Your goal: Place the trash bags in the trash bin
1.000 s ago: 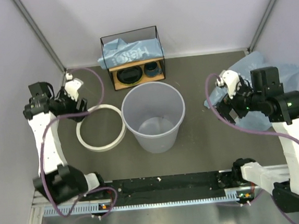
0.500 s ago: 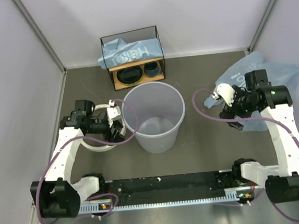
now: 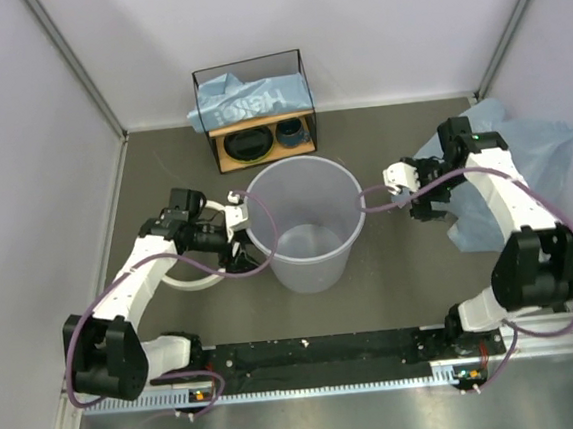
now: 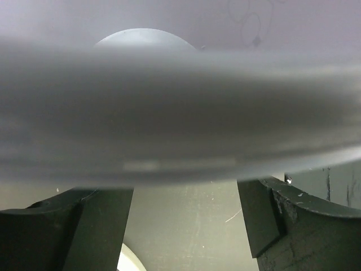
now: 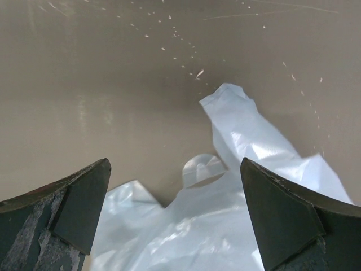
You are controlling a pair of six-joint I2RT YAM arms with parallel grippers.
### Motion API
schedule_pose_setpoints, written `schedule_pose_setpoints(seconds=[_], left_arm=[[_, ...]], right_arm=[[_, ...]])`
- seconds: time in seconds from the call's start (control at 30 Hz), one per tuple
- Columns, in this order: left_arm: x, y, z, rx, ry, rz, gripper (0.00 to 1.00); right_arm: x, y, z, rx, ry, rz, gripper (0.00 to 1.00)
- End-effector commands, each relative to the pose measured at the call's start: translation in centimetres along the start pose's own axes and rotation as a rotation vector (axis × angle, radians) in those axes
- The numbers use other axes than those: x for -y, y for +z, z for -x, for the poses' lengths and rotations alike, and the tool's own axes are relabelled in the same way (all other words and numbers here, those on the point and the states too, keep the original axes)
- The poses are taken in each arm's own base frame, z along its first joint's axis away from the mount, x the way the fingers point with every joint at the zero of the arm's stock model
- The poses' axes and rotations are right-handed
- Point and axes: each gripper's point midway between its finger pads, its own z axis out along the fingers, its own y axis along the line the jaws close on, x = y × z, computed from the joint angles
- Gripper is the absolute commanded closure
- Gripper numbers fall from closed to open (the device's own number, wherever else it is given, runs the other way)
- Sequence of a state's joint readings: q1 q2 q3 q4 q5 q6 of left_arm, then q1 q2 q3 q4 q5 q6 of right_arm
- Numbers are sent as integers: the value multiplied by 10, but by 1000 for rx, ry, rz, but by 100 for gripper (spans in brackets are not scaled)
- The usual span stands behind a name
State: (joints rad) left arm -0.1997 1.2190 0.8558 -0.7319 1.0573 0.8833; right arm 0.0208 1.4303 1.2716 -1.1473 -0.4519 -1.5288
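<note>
Trash bags (image 3: pixel 522 154) crinkly translucent light-blue film; right gripper (image 5: pixel 175 164) spread near one, left gripper (image 4: pixel 186 192) spread by trash bin (image 3: pixel 340 230).

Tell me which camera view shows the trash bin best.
The top external view: the whole trash bin shows there, mouth up, nothing inside. The left wrist view gives only a blurred close band of its rim and part of its inside. The right wrist view shows none of it, only a trash bag.
</note>
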Motion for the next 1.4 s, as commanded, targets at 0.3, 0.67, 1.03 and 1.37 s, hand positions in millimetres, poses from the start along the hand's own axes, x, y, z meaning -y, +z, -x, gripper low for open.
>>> schedule_pose_setpoints(seconds=[0.3, 0.67, 1.03, 1.37], left_arm=[[-7, -2, 7, -16, 76, 10, 22], [-2, -9, 4, -27, -7, 17, 20], [-10, -21, 5, -37, -38, 74, 20], [-61, -37, 15, 14, -57, 220, 20]], right_arm=[[69, 57, -40, -48, -378, 111, 1], [98, 98, -70, -107, -449, 222, 1], [99, 104, -78, -138, -374, 307, 87], [152, -86, 39, 168, 63, -242, 100]])
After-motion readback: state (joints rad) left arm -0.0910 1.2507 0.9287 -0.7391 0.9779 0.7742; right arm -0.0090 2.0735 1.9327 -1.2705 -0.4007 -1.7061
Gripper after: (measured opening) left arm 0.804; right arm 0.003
